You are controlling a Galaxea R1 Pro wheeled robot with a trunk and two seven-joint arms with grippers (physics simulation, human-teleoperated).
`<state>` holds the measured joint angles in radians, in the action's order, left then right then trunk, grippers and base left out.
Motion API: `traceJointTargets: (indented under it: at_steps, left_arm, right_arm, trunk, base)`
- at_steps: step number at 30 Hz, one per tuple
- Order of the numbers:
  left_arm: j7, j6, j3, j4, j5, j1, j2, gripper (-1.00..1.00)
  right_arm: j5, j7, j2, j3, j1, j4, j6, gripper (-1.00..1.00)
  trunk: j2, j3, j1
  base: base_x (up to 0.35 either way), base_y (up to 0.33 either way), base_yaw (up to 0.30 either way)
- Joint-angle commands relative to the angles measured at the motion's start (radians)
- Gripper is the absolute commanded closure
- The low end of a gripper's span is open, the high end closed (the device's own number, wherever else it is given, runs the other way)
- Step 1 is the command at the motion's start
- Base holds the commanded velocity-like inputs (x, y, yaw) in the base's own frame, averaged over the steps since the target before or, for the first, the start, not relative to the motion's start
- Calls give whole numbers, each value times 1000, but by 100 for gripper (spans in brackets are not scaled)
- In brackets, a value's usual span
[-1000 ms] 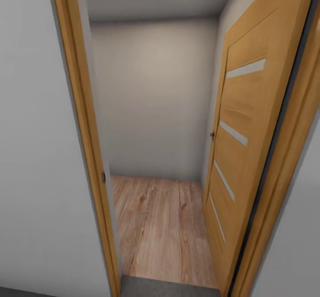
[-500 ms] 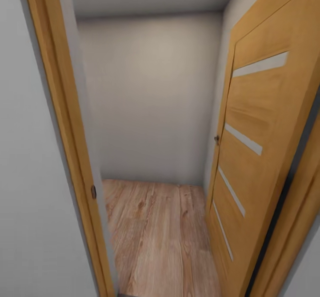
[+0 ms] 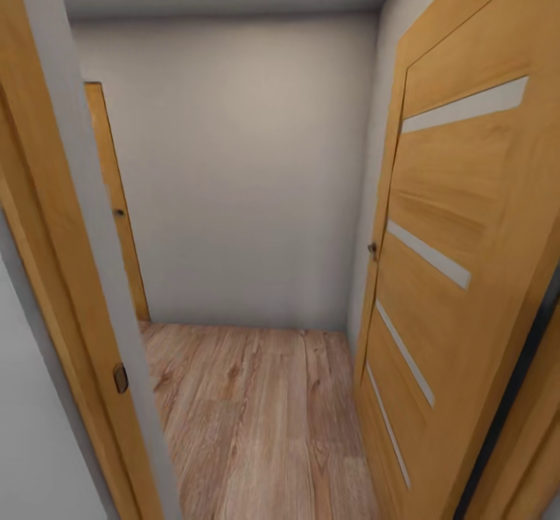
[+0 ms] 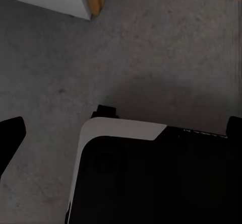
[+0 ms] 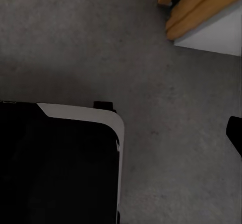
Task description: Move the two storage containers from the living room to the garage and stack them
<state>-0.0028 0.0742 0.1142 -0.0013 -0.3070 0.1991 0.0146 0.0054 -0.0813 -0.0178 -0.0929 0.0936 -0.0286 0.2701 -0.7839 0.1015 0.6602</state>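
The two storage containers are out of view. Dark grey concrete floor (image 4: 151,48) lies under my left gripper (image 4: 121,131). Its black fingertips (image 4: 11,136) sit far apart at the picture's two sides, open, with nothing between them. My right gripper (image 5: 121,133) hangs over the same concrete floor (image 5: 176,158). One of its black fingertips (image 5: 235,133) shows at the picture's edge, and it holds nothing. My black, white-edged base (image 4: 151,183) fills the space under both wrists.
I face a narrow doorway. Its wooden frame (image 3: 70,310) is close on the left and an open wooden door (image 3: 459,271) with pale slats is close on the right. Beyond lie a light wood-plank floor (image 3: 257,419), a grey wall (image 3: 249,177) and another door frame (image 3: 117,209).
The head view has advanced into the doorway: the ceiling light has slid out of sight, the frames have come closer, and a second door frame has appeared at the back left.
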Motion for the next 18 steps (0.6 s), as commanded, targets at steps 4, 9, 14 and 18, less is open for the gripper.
traceJointTargets:
  at_steps: [4, 9, 14, 18]
  left_arm:
    - [0, 8, 9, 1, -9, 0, 0, -100]
    - [0, 11, 9, 0, -9, 0, -1, -100]
    - [0, 12, 9, 0, -9, 0, -2, -100]
    - [0, 12, 9, 0, -9, 1, -2, -100]
  right_arm:
    - [1, -5, 0, -8, 1, -2, 4, -100]
    - [1, -5, -1, -8, 1, -3, 3, -100]
    - [1, -5, -1, -8, 1, -3, 3, -100]
    - [2, -3, -1, -10, 1, -3, 1, -100]
  trunk:
    - [-1, 2, 1]
    - [-1, 2, 1]
    - [-1, 2, 1]
    - [-1, 2, 1]
  base:
    - [131, 0, -5]
    - [30, 0, -1]
    - [4, -118, 0]
    - [0, -219, 0]
